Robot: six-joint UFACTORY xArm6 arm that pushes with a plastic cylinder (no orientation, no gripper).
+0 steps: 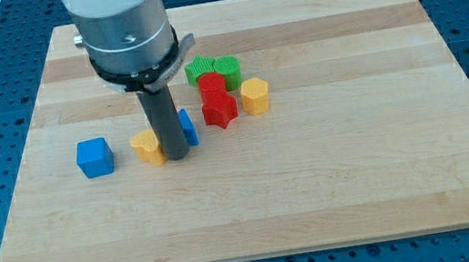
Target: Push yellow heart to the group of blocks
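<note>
With no fingers to open or close, we should bring my tip (177,156) round to the yellow heart's (148,147) left side and push right toward the red star (219,110).

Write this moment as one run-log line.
my tip: touching yellow heart's right side | blue block: partly hidden behind rod | group: red, green, yellow blocks to the right | heart: not yet joined

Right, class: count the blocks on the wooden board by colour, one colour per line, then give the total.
Blue: 2, a cube and one partly hidden behind the rod
Yellow: 2, a heart beside my tip and another
Red: 2
Green: 2
Total: 8
</note>
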